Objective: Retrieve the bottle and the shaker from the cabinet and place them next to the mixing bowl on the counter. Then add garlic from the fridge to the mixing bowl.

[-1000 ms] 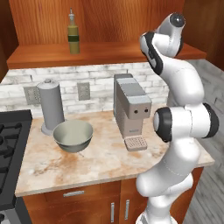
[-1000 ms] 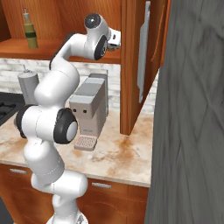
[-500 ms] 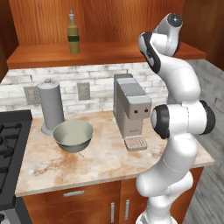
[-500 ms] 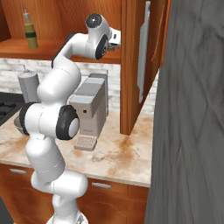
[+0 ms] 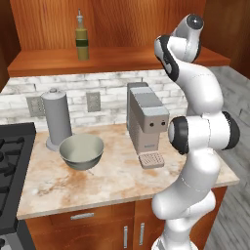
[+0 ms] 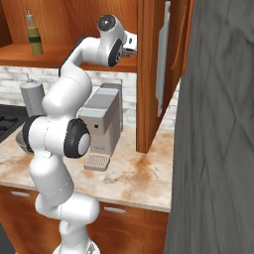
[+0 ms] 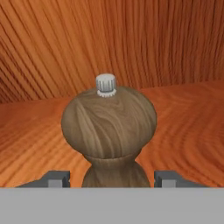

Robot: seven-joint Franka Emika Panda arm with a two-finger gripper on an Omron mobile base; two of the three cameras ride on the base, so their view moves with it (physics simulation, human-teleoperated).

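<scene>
In the hand view a wooden shaker (image 7: 109, 127) with a small silver knob stands upright on the cabinet shelf, directly in front of my gripper (image 7: 112, 178). The jaws stand either side of its lower body with a narrow gap on each side, not touching it. From the right base view the hand (image 6: 130, 41) reaches into the cabinet beside the open door. A green bottle (image 5: 81, 39) (image 6: 33, 37) stands further left on the shelf. The mixing bowl (image 5: 81, 151) sits on the counter, and the arm partly hides this bowl (image 6: 19, 141) from the right.
A coffee machine (image 5: 146, 122) (image 6: 101, 124) stands under the shelf by the arm. A grey cylinder (image 5: 57, 119) (image 6: 32, 96) is behind the bowl. A stove (image 5: 10, 171) borders the counter's left. The open cabinet door (image 6: 163, 59) and grey fridge (image 6: 218, 149) are at right.
The arm's upper joints have shifted slightly while the hand stays in the cabinet. The bottle, the bowl and the counter items have not moved.
</scene>
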